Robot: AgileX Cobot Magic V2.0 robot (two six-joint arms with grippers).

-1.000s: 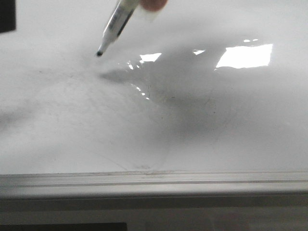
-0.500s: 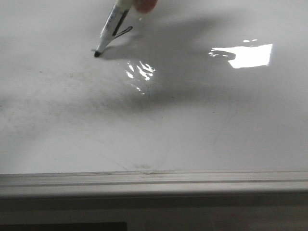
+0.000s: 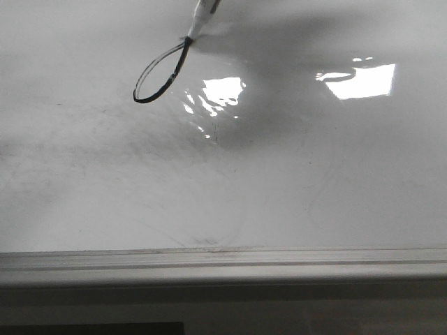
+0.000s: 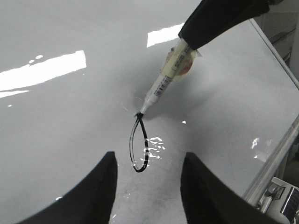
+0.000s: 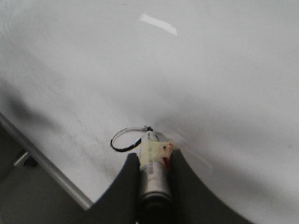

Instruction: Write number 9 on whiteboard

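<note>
Right gripper [image 5: 152, 164]: clamped round marker [image 4: 164, 84] barrel, tip on the whiteboard [image 3: 293, 195]
Left gripper [image 4: 148, 163]: spread wide, empty; hovering near loop
Number 9 [image 3: 159, 73]: loop closed, stem missing
Handling: light, stiff; glossy surface, probably skids; light pressure

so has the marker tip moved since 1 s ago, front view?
Yes. The marker tip now sits up and right of before, farther from the grey rail, with a closed black loop drawn behind it.
</note>
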